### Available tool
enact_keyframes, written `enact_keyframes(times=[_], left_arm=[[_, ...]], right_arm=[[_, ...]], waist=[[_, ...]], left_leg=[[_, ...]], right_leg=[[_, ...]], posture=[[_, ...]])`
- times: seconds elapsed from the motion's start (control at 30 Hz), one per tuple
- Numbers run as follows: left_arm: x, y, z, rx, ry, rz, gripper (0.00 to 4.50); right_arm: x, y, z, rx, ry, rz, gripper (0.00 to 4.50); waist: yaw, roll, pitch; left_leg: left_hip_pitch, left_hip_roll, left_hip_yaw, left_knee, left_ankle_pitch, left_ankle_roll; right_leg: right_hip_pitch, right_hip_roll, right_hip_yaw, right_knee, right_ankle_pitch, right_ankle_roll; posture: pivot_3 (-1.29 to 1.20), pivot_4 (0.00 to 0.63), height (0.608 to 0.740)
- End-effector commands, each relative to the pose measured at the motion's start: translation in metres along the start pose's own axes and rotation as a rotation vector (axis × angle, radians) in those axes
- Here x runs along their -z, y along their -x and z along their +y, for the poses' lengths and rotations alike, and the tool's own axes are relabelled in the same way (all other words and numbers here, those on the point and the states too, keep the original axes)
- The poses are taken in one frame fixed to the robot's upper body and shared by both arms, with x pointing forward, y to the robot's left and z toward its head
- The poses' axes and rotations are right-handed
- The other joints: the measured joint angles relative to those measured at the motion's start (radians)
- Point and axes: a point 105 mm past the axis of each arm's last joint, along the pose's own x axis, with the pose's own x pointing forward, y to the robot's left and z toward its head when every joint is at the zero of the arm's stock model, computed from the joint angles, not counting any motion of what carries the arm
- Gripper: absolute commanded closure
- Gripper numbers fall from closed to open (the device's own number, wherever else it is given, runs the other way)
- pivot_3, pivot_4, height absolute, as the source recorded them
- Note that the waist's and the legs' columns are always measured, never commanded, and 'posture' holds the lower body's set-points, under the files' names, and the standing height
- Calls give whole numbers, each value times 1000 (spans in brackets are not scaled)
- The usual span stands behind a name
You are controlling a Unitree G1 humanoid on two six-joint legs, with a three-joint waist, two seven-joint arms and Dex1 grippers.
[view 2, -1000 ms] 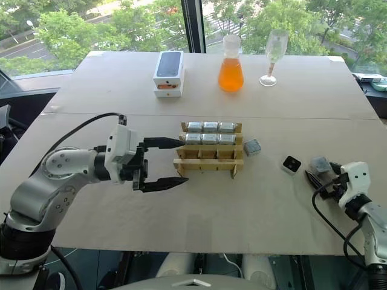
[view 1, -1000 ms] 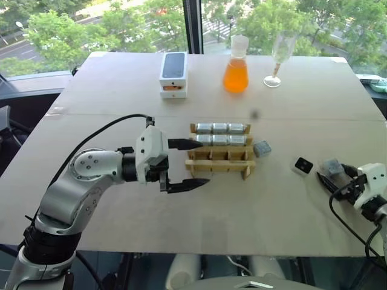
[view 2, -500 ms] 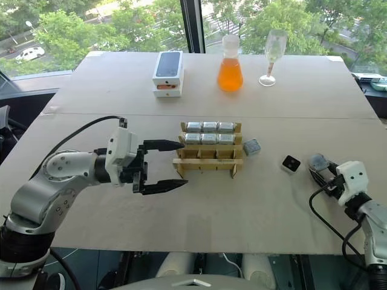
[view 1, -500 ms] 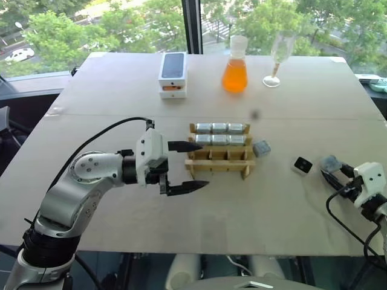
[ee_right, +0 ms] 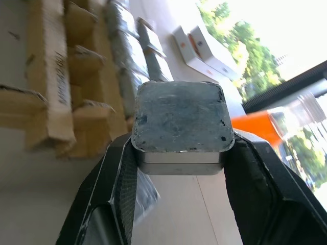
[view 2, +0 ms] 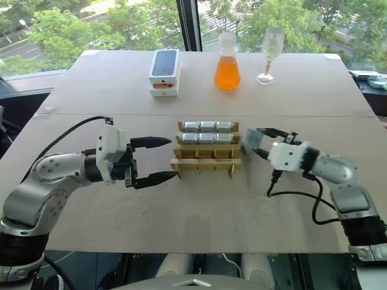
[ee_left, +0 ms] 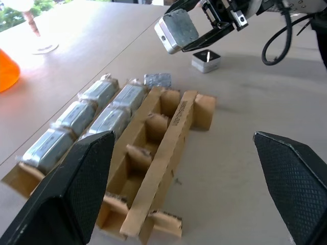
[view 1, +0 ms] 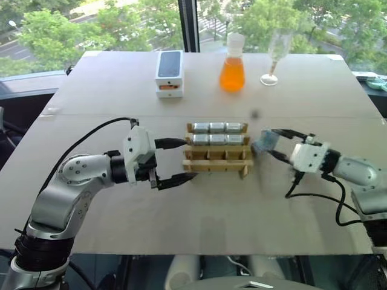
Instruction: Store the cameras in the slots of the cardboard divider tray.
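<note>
The right gripper [view 2: 259, 142] clenches a small boxy silver-grey camera [ee_right: 182, 127] by its flat sides, just beside the low tan cardboard divider tray [view 1: 217, 162]. It looks rigid, light and smooth, so slippery. The left gripper [view 1: 176, 161] stands released beside the tray.

A pale table [view 1: 121, 217] — cardboard divider tray [view 1: 217, 163] at centre, a loose camera [ee_left: 206, 60] beside it; phone box [view 1: 169, 72], orange flask [view 1: 232, 66] and glass [view 1: 273, 57] along the far edge.
</note>
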Motion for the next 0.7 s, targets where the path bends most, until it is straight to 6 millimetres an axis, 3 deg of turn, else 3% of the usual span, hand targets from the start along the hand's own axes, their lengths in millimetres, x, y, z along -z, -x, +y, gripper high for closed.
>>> enact_keyframes(times=[0.03, 0.13, 0.23, 0.43, 0.7], left_arm=[[-9, 3, 5, -43, -17, -37, 0], [-13, -2, 11, -87, 77, -91, 0], [-12, -21, 4, -53, 181, -90, 0], [-20, -39, 10, -6, 318, -134, 0], [-14, -40, 12, 135, 259, -14, 0]], right_arm=[[-29, -18, -14, -13, 184, -117, 2621], [-46, -33, -17, -29, 449, -201, 2621], [-58, -42, -8, -12, 601, -316, 2621], [-62, -60, 12, -109, 669, -405, 2621], [-61, -69, 14, -170, 703, -416, 2621]], waist=[[-2, -1, 2], [-1, -2, 3], [1, -4, 4], [-8, -4, 4], [-11, -4, 6]], left_leg=[[0, 0, 0, 0, 0, 0], [0, 0, 0, 2, 0, 0], [-1, 0, -2, 3, 0, 0], [-4, 0, -2, 9, 0, -1], [-3, 0, -3, 11, 2, -3]], right_leg=[[0, 0, 0, 0, 0, 0], [0, -1, 0, 1, 0, 0], [0, -1, -3, 1, 0, 0], [0, -1, -3, 3, 1, 1], [0, 0, -3, 6, 1, 1]], posture=[[0, 150, 740], [0, 150, 740], [0, 150, 740], [0, 150, 740], [0, 150, 740]])
